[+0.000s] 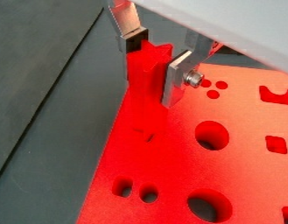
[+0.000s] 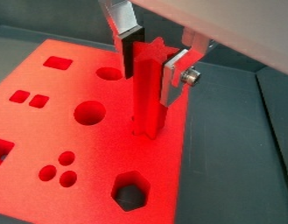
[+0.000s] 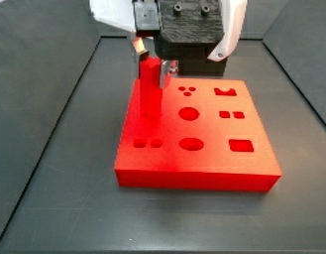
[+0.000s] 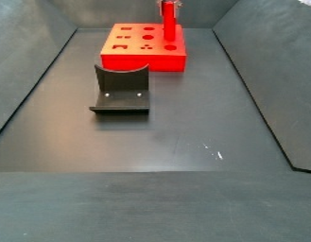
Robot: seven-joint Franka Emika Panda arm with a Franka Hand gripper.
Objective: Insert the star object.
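Observation:
The star object [image 2: 146,96] is a slim bright red peg with a star-shaped top. It stands upright with its lower end at the surface of the big red block [image 2: 99,153], near one edge. It also shows in a wrist view [image 1: 146,79] and in both side views [image 3: 151,89] [image 4: 169,26]. My gripper [image 2: 152,59] is shut on the peg's upper end, one silver finger on each side. It also shows in a wrist view [image 1: 154,58] and in a side view [image 3: 151,52]. How deep the peg sits in the block is hidden.
The red block [image 3: 205,164] has several shaped holes, among them a round hole [image 2: 90,112] and a hexagonal hole [image 2: 132,192]. The dark fixture [image 4: 121,90] stands on the floor beside the block [image 4: 132,59]. Dark walls ring the floor.

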